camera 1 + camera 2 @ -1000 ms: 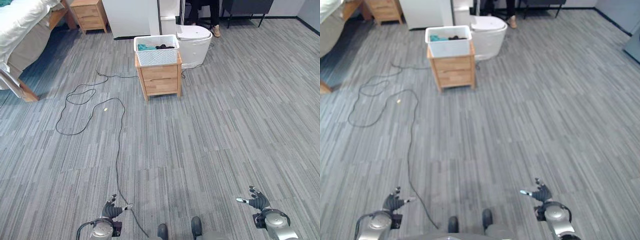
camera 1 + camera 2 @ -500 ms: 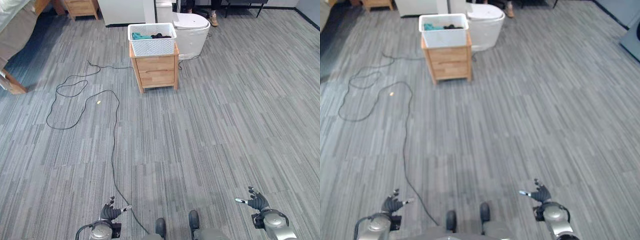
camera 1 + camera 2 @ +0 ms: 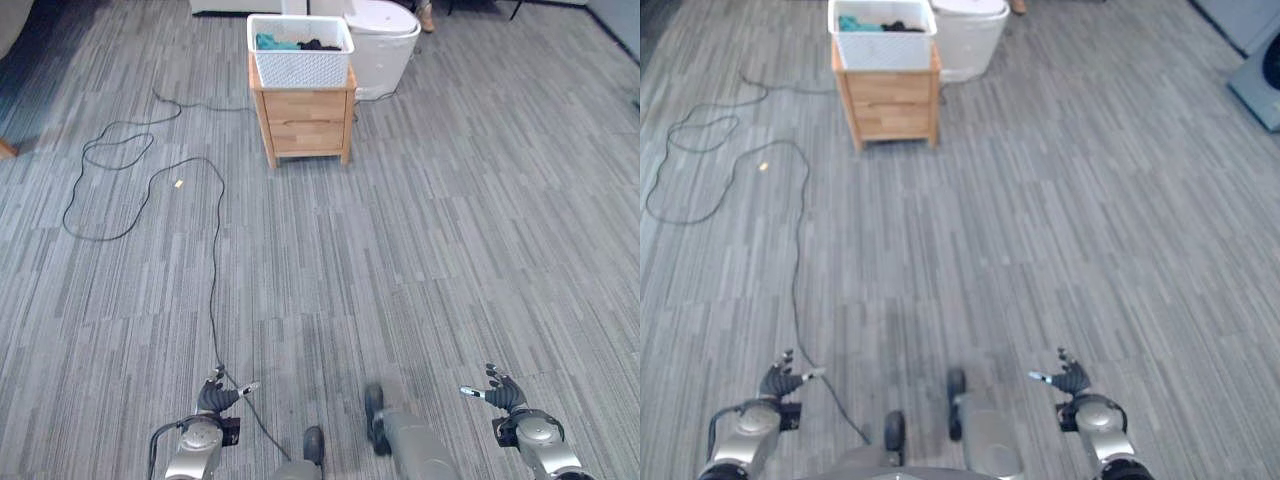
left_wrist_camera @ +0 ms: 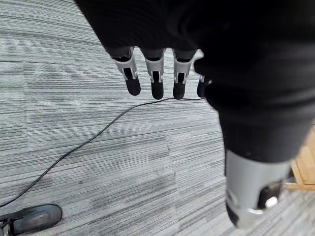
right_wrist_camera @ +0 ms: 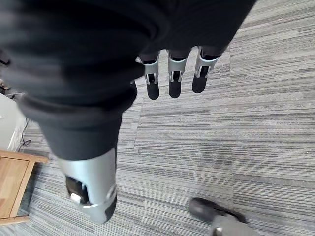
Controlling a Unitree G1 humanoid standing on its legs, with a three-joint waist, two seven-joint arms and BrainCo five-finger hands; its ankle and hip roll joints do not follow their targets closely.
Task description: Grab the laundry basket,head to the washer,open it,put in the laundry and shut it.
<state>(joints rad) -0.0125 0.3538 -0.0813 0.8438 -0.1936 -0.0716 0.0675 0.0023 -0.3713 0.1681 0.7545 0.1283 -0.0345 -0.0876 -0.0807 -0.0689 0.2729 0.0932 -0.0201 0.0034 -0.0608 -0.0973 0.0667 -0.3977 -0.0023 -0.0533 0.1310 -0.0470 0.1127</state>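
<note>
1. My left hand (image 3: 218, 398) is low at my side, fingers loose and spread, nothing in it. The left wrist view confirms: fingers straight over bare floor.
2. My right hand (image 3: 497, 392) is the same: low at my side, fingers relaxed and apart, empty.
3. The laundry basket (image 3: 299, 49) is well ahead of me, sitting on top of a small wooden nightstand (image 3: 306, 122). It's white, perforated walls, open top.
4. Laundry (image 3: 295, 42) is inside it: a teal piece and something dark, lying low, below the rim.
5. The toilet (image 3: 388, 43), a white rounded unit, stands just beside the nightstand, on my right side of it.
6. A loose cable (image 3: 140, 180) runs across the grey floor (image 3: 450, 220) to my left of the path; trip risk, so steer clear.
7. Handling guess: plastic lattice, rigid but with some flex, and light with that little cloth in it. The walls are probably slick.
8. Grip plan: two hands, one on each short side, fingers curled under the top rim. Can't tell from here whether there are handle cut-outs.
9. Lift straight up off the nightstand and keep it level; the cloth is soft and will shift but not spill.
</note>
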